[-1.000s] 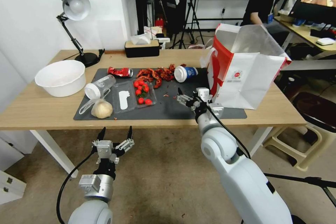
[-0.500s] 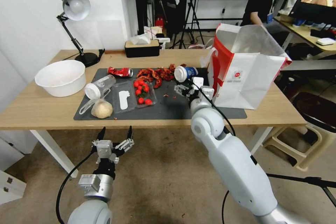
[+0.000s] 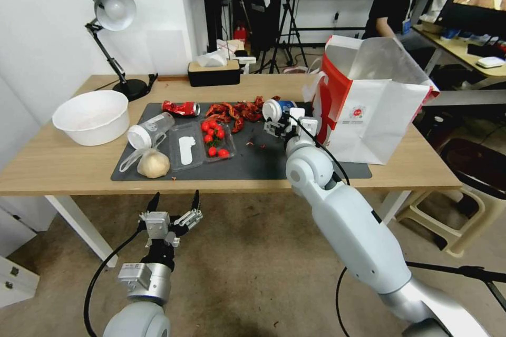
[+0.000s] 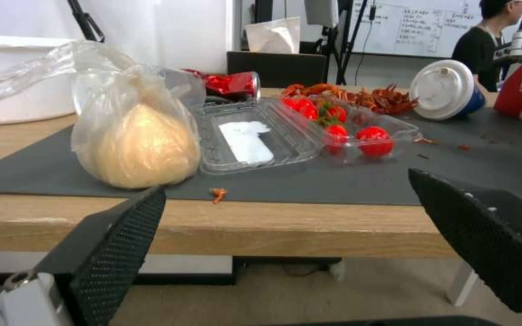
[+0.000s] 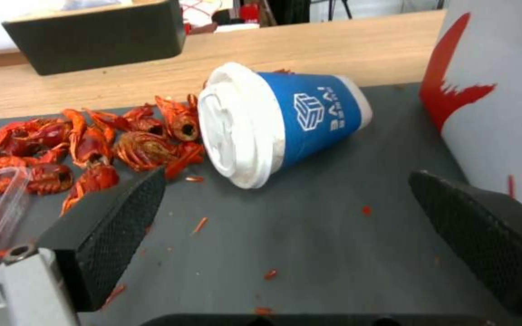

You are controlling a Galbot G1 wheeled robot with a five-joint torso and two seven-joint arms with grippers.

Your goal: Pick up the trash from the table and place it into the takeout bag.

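The blue-white cup (image 3: 281, 109) lies on its side on the dark mat (image 3: 253, 160), its white lid (image 5: 234, 124) facing left, toward the crayfish shells. My right gripper is open just short of the cup, with nothing between its fingers (image 5: 110, 226). The takeout bag (image 3: 369, 110) stands open just to the right, its red-marked wall (image 5: 503, 99) beside the gripper. A crushed red can (image 3: 181, 108), a clear lidded cup (image 3: 150, 130) and a bagged beige lump (image 3: 153, 163) lie at the mat's left. My left gripper (image 3: 174, 204) is held open in front of the table's (image 3: 52, 163) front edge, facing the lump (image 4: 143, 145).
Red crayfish shells (image 3: 237, 110) and a clear clamshell tray of tomatoes (image 3: 213, 139) lie mid-mat. A white bowl (image 3: 92, 116), a desk lamp (image 3: 113, 10) and a black tissue box (image 3: 213, 71) stand toward the back left. A stool (image 3: 448, 210) sits right of the table.
My right gripper has moved forward over the mat, from near the front edge up to the blue-white cup. The left arm has not moved.
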